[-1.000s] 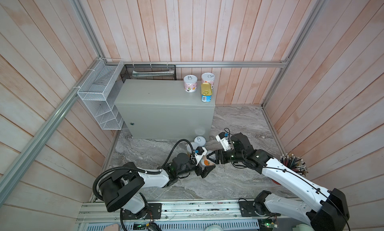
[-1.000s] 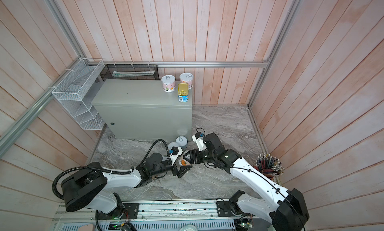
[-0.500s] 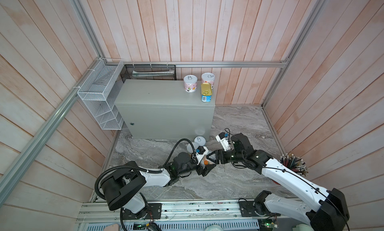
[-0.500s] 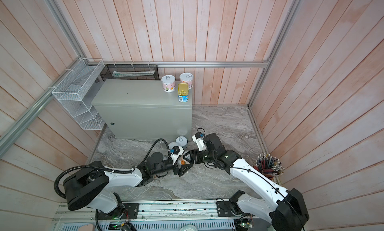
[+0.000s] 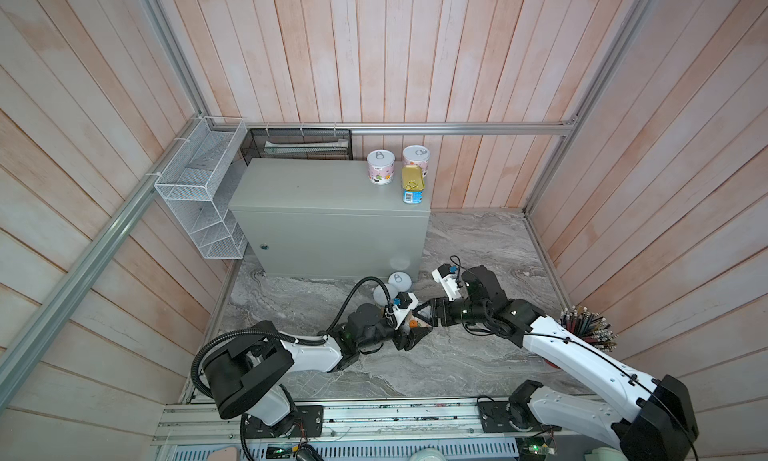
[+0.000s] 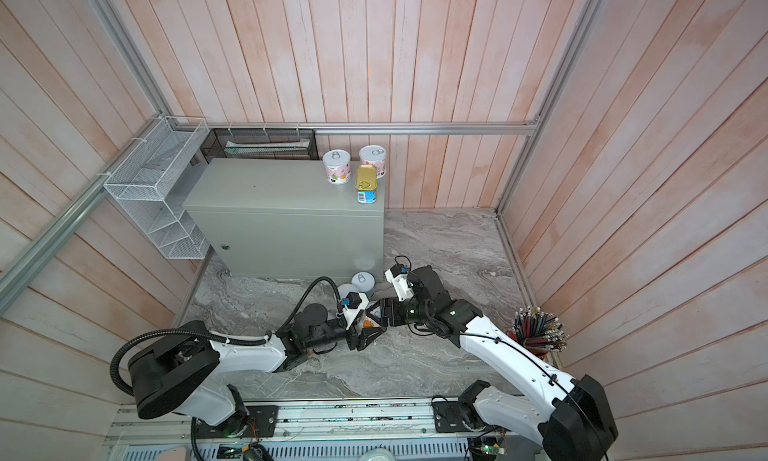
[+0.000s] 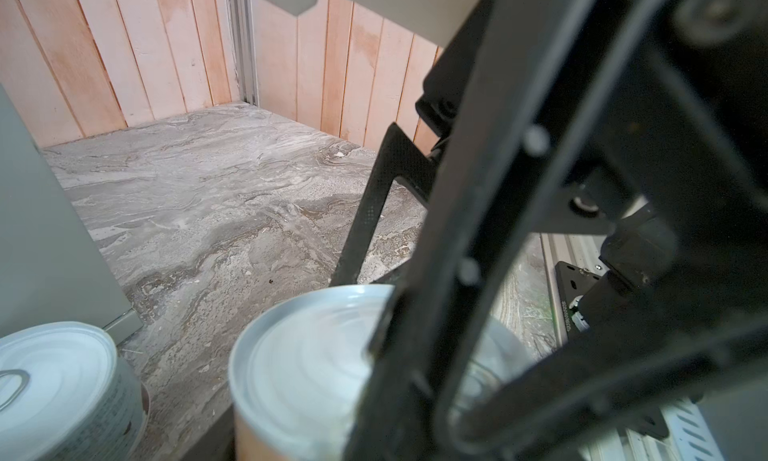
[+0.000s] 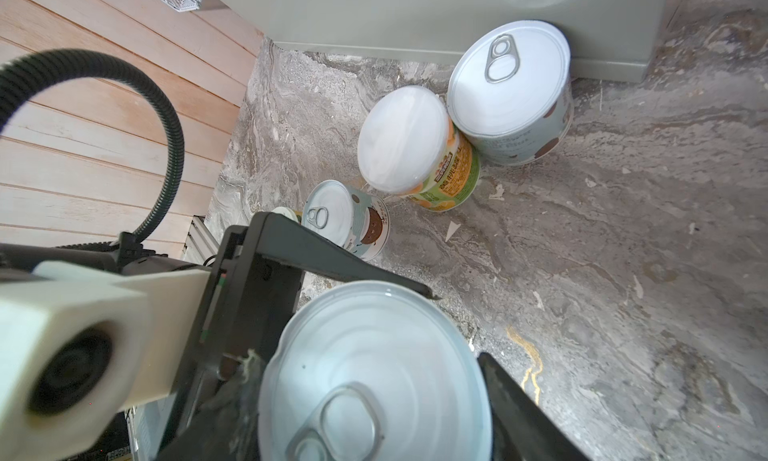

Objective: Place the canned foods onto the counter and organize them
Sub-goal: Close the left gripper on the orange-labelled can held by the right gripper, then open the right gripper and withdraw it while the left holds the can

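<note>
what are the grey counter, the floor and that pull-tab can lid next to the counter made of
Counter: likely painted sheet metal, matte grey, folded edges.
Floor: marble or marble-look stone, grey veining, slight sheen.
Can lid: bare metal, aluminium or tinplate perhaps, stamped rim, pull tab.

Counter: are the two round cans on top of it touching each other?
Apart. Both top views show a clear gap between the lone can and the corner can, which stands behind the tin.

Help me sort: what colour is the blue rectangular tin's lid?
Gold; tin clearest in a top view.
</note>
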You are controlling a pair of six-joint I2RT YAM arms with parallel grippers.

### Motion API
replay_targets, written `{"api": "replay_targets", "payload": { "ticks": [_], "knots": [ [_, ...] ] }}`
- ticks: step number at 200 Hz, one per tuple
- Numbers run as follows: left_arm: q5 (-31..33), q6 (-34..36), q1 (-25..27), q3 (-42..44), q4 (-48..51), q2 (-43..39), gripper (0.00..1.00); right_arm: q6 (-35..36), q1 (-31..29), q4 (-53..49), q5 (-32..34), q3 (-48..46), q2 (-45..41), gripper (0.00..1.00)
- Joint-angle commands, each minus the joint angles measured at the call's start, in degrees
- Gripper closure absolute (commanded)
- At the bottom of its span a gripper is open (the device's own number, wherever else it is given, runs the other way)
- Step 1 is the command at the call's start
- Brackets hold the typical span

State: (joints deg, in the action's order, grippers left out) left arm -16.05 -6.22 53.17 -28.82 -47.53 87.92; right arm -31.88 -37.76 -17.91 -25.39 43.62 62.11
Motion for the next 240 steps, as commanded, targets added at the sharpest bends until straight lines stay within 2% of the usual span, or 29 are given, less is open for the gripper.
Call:
{"api": "replay_targets", "payload": {
  "ticks": [1, 58, 71, 120, 165, 240],
  "knots": [
    [0.41, -0.54, 0.01, -0.08, -1.25, -0.70, 0.36, -1.55, -0.01, 3.90, -1.03, -1.60, -2.13, 0.28],
    [0.20, -1.16, 0.06, 1.22, -1.29, -3.16, 0.44, -3.14, -0.04, 5.87, -0.39, -3.76, -6.03, 0.15],
    [-0.03, -1.14, 0.02, 1.47, -1.25, -3.47, 0.49, -3.45, -0.08, 6.22, -0.19, -4.05, -6.84, 0.14],
    [-0.54, -1.23, 0.01, 2.37, -1.72, -4.84, 0.52, -3.55, -0.05, 5.81, 0.58, -4.17, -7.69, 0.12],
    [-0.69, -1.34, 0.01, 2.53, -1.08, -5.38, 0.53, -3.56, -0.08, 4.06, 6.55, -4.30, -11.09, 0.12],
    [-1.14, -1.58, 0.07, 1.57, 1.69, -6.51, 0.55, -8.24, -0.05, 8.78, 12.86, -15.18, -21.61, 0.11]
  ]
}}
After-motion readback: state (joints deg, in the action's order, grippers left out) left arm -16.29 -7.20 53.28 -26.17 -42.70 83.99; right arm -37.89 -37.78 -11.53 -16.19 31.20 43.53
